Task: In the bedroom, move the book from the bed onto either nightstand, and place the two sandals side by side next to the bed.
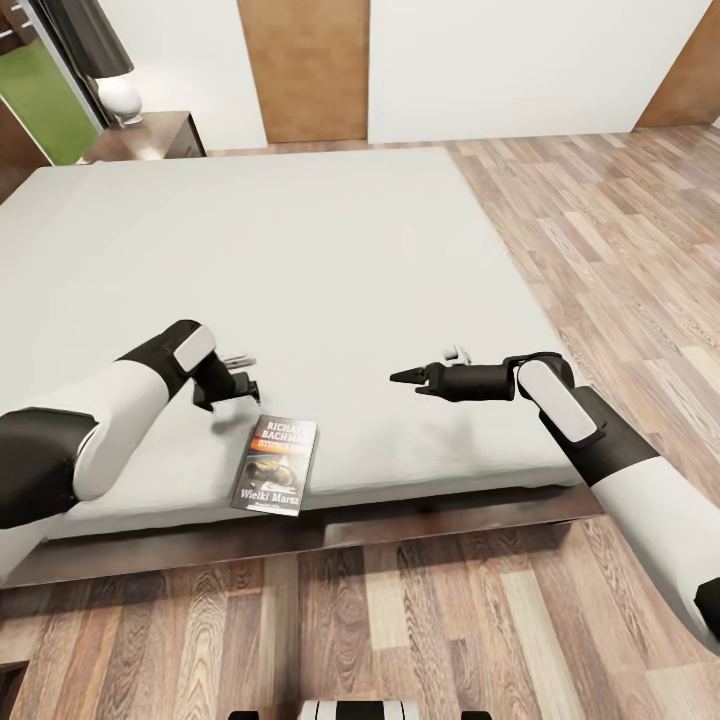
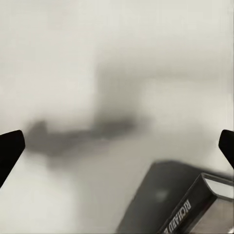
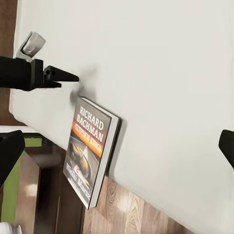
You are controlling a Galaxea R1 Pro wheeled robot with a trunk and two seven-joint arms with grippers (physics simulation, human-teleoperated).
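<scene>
In the head view the bed (image 1: 300, 270) takes up most of the upper and middle frame, its off-white mattress plain and its dark wooden frame running along the lower edge above the brown plank floor (image 1: 600, 250). The book (image 1: 276, 465) lies face up at the mattress's near edge, lower centre-left of the frame, its bottom end just over the edge above the frame. Its cover reads "Richard Bachman" above an orange band, a dark picture and the white title "Wielki Marsz".

The left hand (image 1: 238, 385) hovers over the mattress just above and left of the book, close to its top corner but apart from it. In the left wrist view its two dark fingertips (image 2: 10, 148) sit at opposite edges of the frame, spread wide with nothing between them, and the book (image 2: 195, 209) shows at the lower right, blurred, beside the hand's shadow on the mattress.

The right hand (image 1: 408, 378) reaches in from the right of the head view, well apart from the book, pointing left over the mattress. In the head view its fingers come to a point, while the right wrist view shows dark tips at both frame edges, so I cannot tell its state. That view also shows the book (image 3: 90, 151) and the left hand (image 3: 68, 76) above it.

At the upper left of the head view a nightstand (image 1: 150, 135) stands beside the bed, carrying a lamp (image 1: 105, 70) with a white base and dark shade.
</scene>
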